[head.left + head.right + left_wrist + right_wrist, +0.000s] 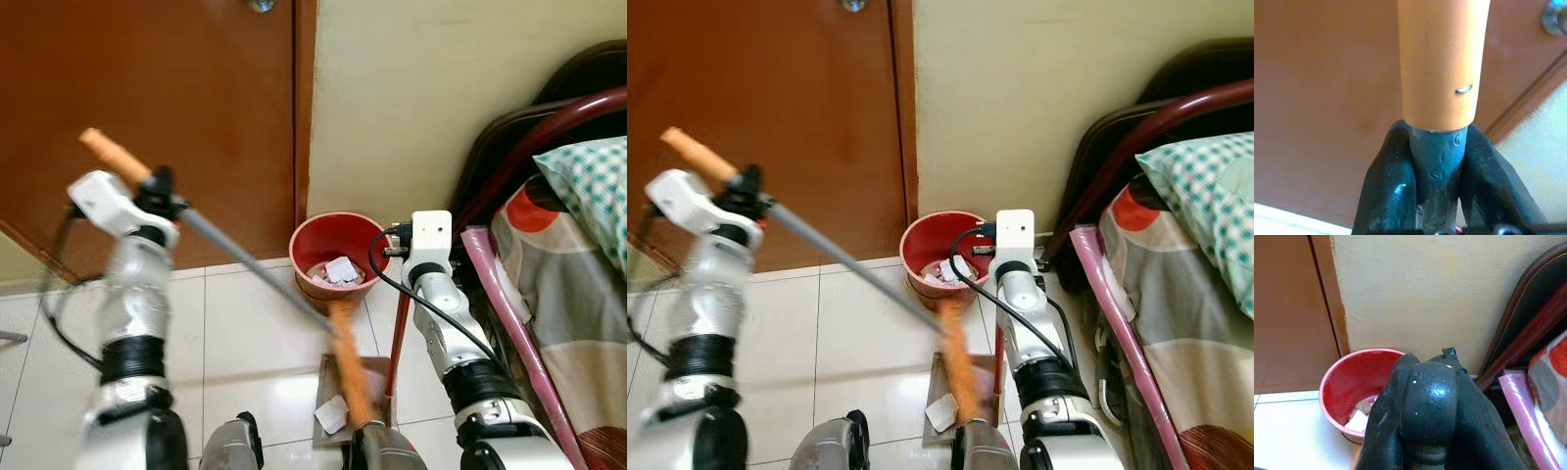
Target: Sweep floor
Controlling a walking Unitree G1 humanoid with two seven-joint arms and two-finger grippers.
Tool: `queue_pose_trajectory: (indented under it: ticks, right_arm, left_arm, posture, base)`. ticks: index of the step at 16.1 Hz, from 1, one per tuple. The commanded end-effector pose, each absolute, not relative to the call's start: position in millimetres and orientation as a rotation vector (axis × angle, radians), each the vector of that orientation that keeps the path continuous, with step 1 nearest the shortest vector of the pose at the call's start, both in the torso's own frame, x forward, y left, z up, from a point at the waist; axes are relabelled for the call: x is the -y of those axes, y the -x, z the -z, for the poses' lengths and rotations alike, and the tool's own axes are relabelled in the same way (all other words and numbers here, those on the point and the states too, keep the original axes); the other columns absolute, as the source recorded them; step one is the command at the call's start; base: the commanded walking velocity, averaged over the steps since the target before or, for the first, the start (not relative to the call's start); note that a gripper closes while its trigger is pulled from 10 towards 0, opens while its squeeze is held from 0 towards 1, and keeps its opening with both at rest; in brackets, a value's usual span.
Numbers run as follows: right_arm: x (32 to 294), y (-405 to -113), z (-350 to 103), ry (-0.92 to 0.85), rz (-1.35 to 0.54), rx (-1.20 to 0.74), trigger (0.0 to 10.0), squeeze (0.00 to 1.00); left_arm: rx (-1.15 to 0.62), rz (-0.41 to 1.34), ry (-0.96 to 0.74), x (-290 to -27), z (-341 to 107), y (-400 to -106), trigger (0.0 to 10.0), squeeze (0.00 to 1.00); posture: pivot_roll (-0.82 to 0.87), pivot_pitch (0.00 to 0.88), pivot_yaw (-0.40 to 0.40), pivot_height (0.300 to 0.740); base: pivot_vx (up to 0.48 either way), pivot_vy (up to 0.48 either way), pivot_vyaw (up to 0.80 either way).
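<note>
My left gripper [157, 191] is raised in front of the door and shut on the broom's grey shaft [1437, 161], just below its orange end grip [1440, 58]. The shaft slants down to the right to blurred orange bristles [351, 367] over a brown dustpan [328, 380] on the tiles. A white paper scrap [331, 414] lies on the pan. My right gripper [395, 242] hangs above the pan, next to a red basin [338, 245]. Its fingers [1427, 396] are shut on the black top end of the dustpan's handle. The dustpan's red upright handle [398, 338] rises to it.
The red basin with white paper scraps stands against the cream wall [411, 88], beside the brown door [147, 78]. A bed with a patterned cover [568, 284] and a dark red frame [519, 157] closes off the right side. Pale floor tiles [245, 313] stretch to the left.
</note>
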State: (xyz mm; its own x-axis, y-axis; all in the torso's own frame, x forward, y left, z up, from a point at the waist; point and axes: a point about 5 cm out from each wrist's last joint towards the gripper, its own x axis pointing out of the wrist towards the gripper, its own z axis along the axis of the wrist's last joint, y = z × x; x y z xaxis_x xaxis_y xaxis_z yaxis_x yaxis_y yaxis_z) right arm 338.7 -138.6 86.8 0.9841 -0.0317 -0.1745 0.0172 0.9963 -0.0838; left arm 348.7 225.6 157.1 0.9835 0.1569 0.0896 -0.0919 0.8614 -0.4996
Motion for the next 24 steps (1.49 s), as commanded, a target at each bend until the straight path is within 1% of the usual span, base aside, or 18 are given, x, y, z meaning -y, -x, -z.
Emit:
queue_pose_trajectory:
  ticks: [1, 3, 7, 8, 9, 10, 11, 12, 13, 14, 15, 17, 18, 19, 20, 23, 24]
  right_arm:
    - [138.2, -336.2, -77.6, 0.064, 0.017, -0.225, 10.0, 0.0]
    - [137.9, -336.5, -77.3, 0.063, 0.013, -0.225, 10.0, 0.0]
    - [137.6, -336.9, -77.3, 0.062, 0.008, -0.223, 10.0, 0.0]
    - [137.5, -336.9, -77.3, 0.062, 0.008, -0.223, 10.0, 0.0]
    - [137.7, -336.8, -77.4, 0.06, 0.005, -0.221, 10.0, 0.0]
    - [137.8, -336.8, -77.7, 0.055, 0.005, -0.217, 10.0, 0.0]
    - [137.5, -336.5, -81.0, 0.026, -0.002, -0.188, 10.0, 0.0]
    - [137.5, -336.2, -82.6, 0.012, -0.006, -0.175, 10.0, 0.0]
    - [139.2, -335.1, -85.4, -0.02, -0.006, -0.15, 10.0, 0.0]
    - [139.7, -334.9, -85.9, -0.027, -0.005, -0.146, 10.0, 0.0]
    - [139.8, -335.1, -87.0, -0.029, -0.003, -0.137, 10.0, 0.0]
    - [139.7, -335.6, -88.2, -0.038, 0.0, -0.125, 10.0, 0.0]
    - [139.9, -335.7, -88.1, -0.047, 0.003, -0.125, 10.0, 0.0]
    - [140.3, -336.0, -88.5, -0.054, 0.005, -0.122, 10.0, 0.0]
    - [140.0, -336.1, -88.6, -0.055, 0.005, -0.122, 10.0, 0.0]
    - [140.5, -336.4, -89.3, -0.059, 0.009, -0.118, 10.0, 0.0]
    - [141.9, -336.7, -91.5, -0.058, 0.013, -0.106, 10.0, 0.0]
  left_arm:
    - [0.233, -0.124, 0.527, -233.5, -182.3, -352.2, 10.0, 0.0]
    - [0.244, -0.095, 0.467, -238.9, -187.5, -351.3, 10.0, 0.0]
    - [0.232, -0.005, 0.318, -239.8, -184.8, -344.0, 10.0, 0.0]
    - [0.229, 0.004, 0.302, -239.7, -184.1, -342.9, 10.0, 0.0]
    - [0.217, 0.03, 0.203, -240.2, -179.6, -337.6, 10.0, 0.0]
    - [0.205, 0.043, 0.172, -239.6, -176.8, -335.5, 10.0, 0.0]
    - [0.17, 0.092, 0.092, -235.0, -166.4, -327.4, 10.0, 0.0]
    - [0.16, 0.111, 0.077, -232.9, -162.3, -324.1, 10.0, 0.0]
    - [0.107, 0.156, 0.093, -220.0, -146.2, -315.4, 10.0, 0.0]
    - [0.092, 0.162, 0.105, -215.2, -140.5, -312.6, 10.0, 0.0]
    - [0.07, 0.167, 0.149, -202.4, -131.9, -309.2, 10.0, 0.0]
    - [0.064, 0.18, 0.197, -185.4, -129.9, -308.4, 10.0, 0.0]
    - [0.069, 0.198, 0.238, -173.6, -132.7, -309.4, 10.0, 0.0]
    - [0.055, 0.173, 0.296, -167.5, -133.9, -311.6, 10.0, 0.0]
    - [0.049, 0.157, 0.324, -166.4, -134.5, -312.4, 10.0, 0.0]
    - [0.035, 0.119, 0.291, -171.9, -131.8, -312.3, 10.0, 0.0]
    - [0.027, 0.087, 0.257, -179.0, -129.5, -310.7, 10.0, 0.0]
  posture:
    - [0.05, 0.152, -0.022, 0.74]
    - [0.05, 0.152, -0.022, 0.74]
    - [0.06, 0.154, -0.02, 0.74]
    - [0.06, 0.154, -0.02, 0.74]
    - [0.06, 0.159, -0.022, 0.74]
    - [0.06, 0.159, -0.022, 0.74]
    - [0.06, 0.16, -0.023, 0.74]
    - [0.06, 0.16, -0.023, 0.74]
    - [0.06, 0.167, -0.024, 0.74]
    - [0.06, 0.169, -0.024, 0.74]
    - [0.06, 0.169, -0.023, 0.74]
    - [0.05, 0.167, -0.022, 0.74]
    - [0.06, 0.165, -0.02, 0.74]
    - [0.06, 0.165, -0.018, 0.74]
    - [0.06, 0.164, -0.016, 0.74]
    - [0.06, 0.167, -0.013, 0.74]
    - [0.05, 0.177, -0.013, 0.74]
  base:
    - [0.0, 0.0, 0.0]
    - [0.0, 0.0, 0.0]
    - [0.0, 0.0, 0.0]
    - [0.0, 0.0, 0.0]
    - [0.0, 0.0, 0.0]
    - [0.0, 0.0, 0.0]
    - [0.0, 0.0, 0.0]
    - [0.0, 0.0, 0.0]
    - [0.0, 0.0, 0.0]
    - [0.0, 0.0, 0.0]
    - [0.0, 0.0, 0.0]
    - [0.0, 0.0, 0.0]
    - [0.0, 0.0, 0.0]
    - [0.0, 0.0, 0.0]
    - [0.0, 0.0, 0.0]
    - [0.0, 0.0, 0.0]
    - [0.0, 0.0, 0.0]
